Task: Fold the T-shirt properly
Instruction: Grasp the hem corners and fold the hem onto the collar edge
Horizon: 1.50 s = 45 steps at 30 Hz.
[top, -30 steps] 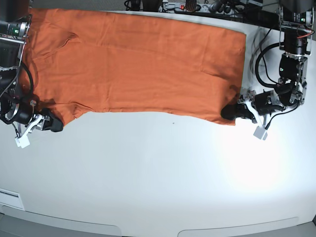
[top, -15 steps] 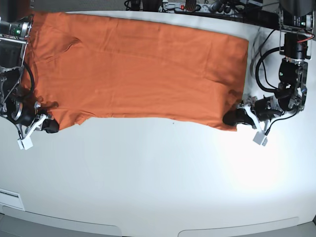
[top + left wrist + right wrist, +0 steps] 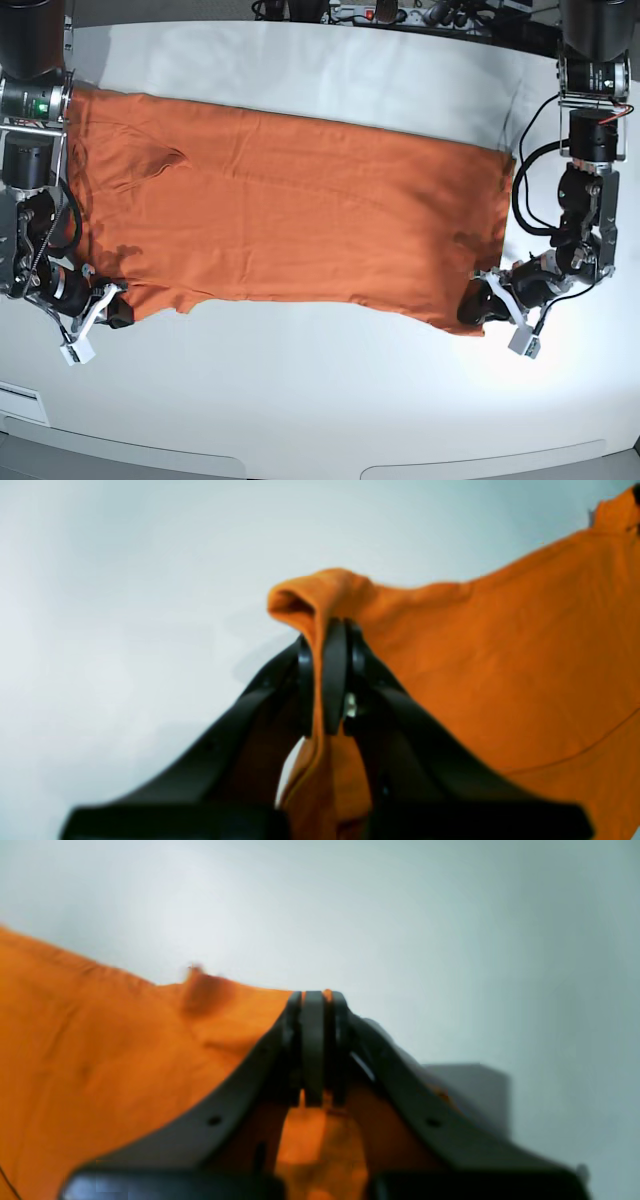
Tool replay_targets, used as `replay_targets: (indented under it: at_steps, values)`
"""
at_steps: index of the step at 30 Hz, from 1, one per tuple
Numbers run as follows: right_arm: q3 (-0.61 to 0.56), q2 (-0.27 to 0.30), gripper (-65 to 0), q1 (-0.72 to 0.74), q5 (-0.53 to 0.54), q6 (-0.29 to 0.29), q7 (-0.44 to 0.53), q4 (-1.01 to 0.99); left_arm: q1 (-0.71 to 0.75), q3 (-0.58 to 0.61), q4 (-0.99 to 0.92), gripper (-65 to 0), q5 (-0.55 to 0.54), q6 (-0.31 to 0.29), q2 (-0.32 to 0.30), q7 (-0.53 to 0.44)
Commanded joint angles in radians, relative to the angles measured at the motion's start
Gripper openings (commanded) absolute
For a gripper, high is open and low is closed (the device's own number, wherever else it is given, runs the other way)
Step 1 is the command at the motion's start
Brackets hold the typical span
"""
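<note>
The orange T-shirt (image 3: 290, 210) lies spread across the white table (image 3: 320, 400), long side running left to right. My left gripper (image 3: 470, 305) is at its near right corner, shut on a bunched fold of the T-shirt (image 3: 450, 670), as the left wrist view shows with the gripper (image 3: 330, 630) pinching cloth. My right gripper (image 3: 118, 310) is at the near left corner. In the right wrist view this gripper (image 3: 312, 1000) is shut with the T-shirt (image 3: 100, 1050) edge caught between its fingers.
Cables and a power strip (image 3: 380, 12) run along the table's far edge. The arm bases stand at the far left (image 3: 30, 90) and far right (image 3: 590, 60). Bare table surface lies in front of the shirt.
Both grippers have drawn the shirt's near corners toward the table's front edge, and the whole shirt has slid that way. The right gripper has shut on the left corner.
</note>
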Motion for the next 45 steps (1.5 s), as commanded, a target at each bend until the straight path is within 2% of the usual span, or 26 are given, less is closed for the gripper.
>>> replay_targets:
  at_steps: [1,4,7,9,14,20,30,33,36,42,45]
  values:
    - [-0.018,0.018,-65.0,0.054,-0.005,0.006,0.035,0.014,-0.049,-0.006,0.006,-65.0,-0.005,-0.007,0.003,-0.041]
    - [-0.071,0.018,-65.0,0.106,-0.063,-0.017,0.058,0.014,-0.104,-0.006,-0.042,-65.0,0.033,-0.007,0.044,-0.069]
    - [-0.075,0.018,-65.0,0.145,-0.083,-0.043,0.071,0.014,-0.177,-0.006,-0.126,-65.0,0.041,-0.011,0.074,-0.077]
    - [-0.075,0.018,-65.0,0.165,-0.082,-0.045,0.069,0.014,-0.229,-0.006,-0.185,-65.0,0.040,-0.045,0.087,-0.073]
    - [-0.075,0.025,-65.0,0.187,-0.061,-0.006,0.042,0.014,-0.287,-0.007,-0.224,-65.0,-0.061,-0.113,0.085,0.056]
    - [-0.075,0.044,-65.0,0.173,0.070,0.006,-0.071,0.014,-0.258,-0.007,-0.223,-65.0,-0.232,-0.113,0.054,0.216]
    - [-0.074,0.138,-65.0,0.173,0.277,0.006,-0.212,0.014,-0.185,-0.007,-0.218,-65.0,-0.397,-0.113,-0.054,0.285]
    - [-0.074,0.154,-65.0,0.161,0.322,0.006,-0.248,0.014,-0.186,-0.007,-0.210,-65.0,-0.465,-0.113,-0.080,0.347]
    - [-0.074,0.161,-65.0,0.124,0.354,0.006,-0.285,0.019,-0.186,-0.007,-0.202,-65.0,-0.544,-0.113,-0.096,0.437]
    - [-0.074,0.186,-65.0,0.017,0.368,0.006,-0.299,0.103,-0.185,-0.006,-0.202,-65.0,-0.570,-0.113,-0.110,0.460]
    - [-0.074,0.204,-65.0,-0.031,0.367,0.006,-0.311,0.166,-0.186,-0.007,-0.202,-65.0,-0.633,-0.113,-0.113,0.530]
